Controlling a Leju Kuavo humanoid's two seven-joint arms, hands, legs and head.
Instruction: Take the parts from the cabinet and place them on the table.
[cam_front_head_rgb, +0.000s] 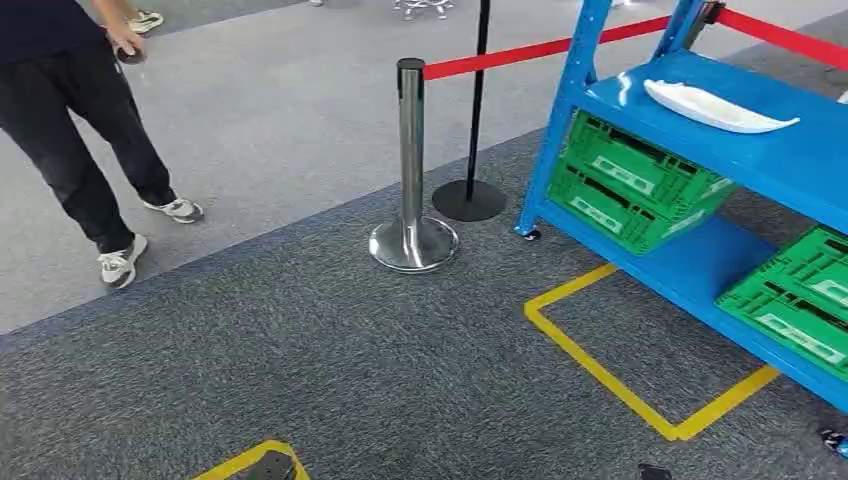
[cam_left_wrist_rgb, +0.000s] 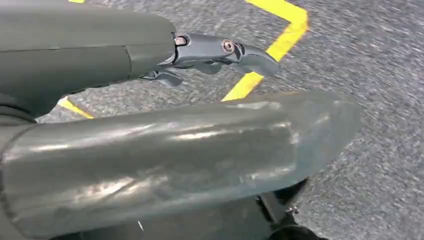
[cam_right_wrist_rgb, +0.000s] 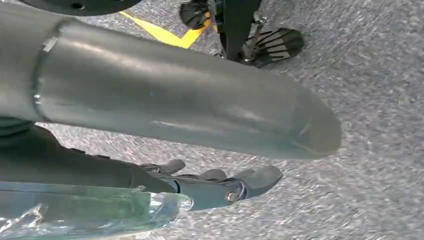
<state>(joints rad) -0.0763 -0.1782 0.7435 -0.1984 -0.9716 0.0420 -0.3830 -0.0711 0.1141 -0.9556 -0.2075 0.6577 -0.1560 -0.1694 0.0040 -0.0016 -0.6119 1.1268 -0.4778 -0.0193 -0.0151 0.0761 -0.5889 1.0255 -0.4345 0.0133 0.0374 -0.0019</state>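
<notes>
A smooth white moulded part (cam_front_head_rgb: 718, 106) lies on the glossy blue cabinet (cam_front_head_rgb: 790, 160) shelf, above ribbed green crates (cam_front_head_rgb: 630, 180). Over speckled grey carpet (cam_front_head_rgb: 400, 360), the left hand (cam_left_wrist_rgb: 210, 52) and right hand (cam_right_wrist_rgb: 215, 182) hang with loosely spread fingers, holding nothing.

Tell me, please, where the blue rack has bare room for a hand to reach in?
The upper shelf is bare in front of the white part. Below, green crates crowd the lower shelf, with one bare stretch between them.
</notes>
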